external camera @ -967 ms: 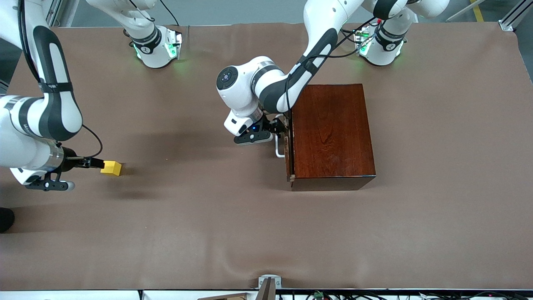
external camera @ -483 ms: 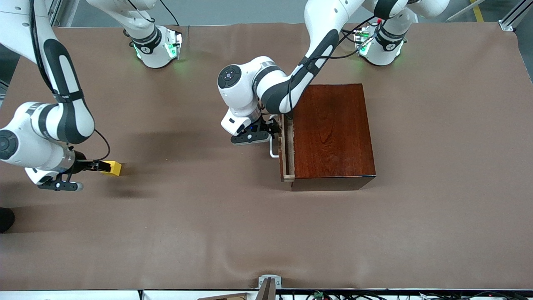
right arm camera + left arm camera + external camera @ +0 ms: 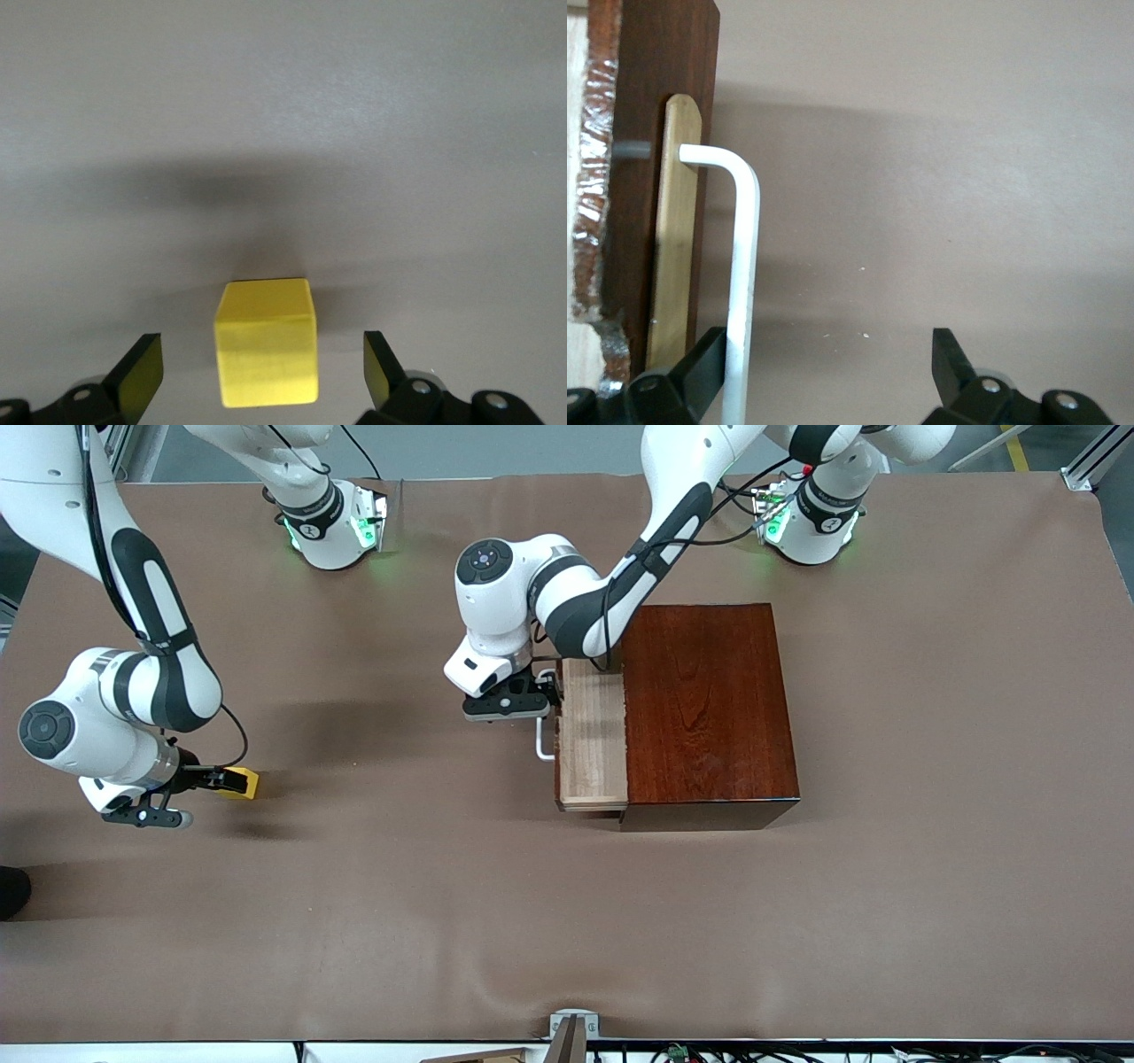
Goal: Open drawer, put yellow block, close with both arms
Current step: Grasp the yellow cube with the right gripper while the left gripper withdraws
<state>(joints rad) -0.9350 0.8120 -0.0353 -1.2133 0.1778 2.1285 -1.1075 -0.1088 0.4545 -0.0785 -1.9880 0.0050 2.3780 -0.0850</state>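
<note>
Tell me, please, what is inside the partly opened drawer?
The exposed part of the drawer shows only bare pale wood; the rest sits hidden inside the wooden box.

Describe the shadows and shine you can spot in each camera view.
Front view: the glossy box shows a soft sheen. Left wrist view: a broad, soft shadow lies on the table. Right wrist view: the yellow block has a dark, blurry shadow above it.
</note>
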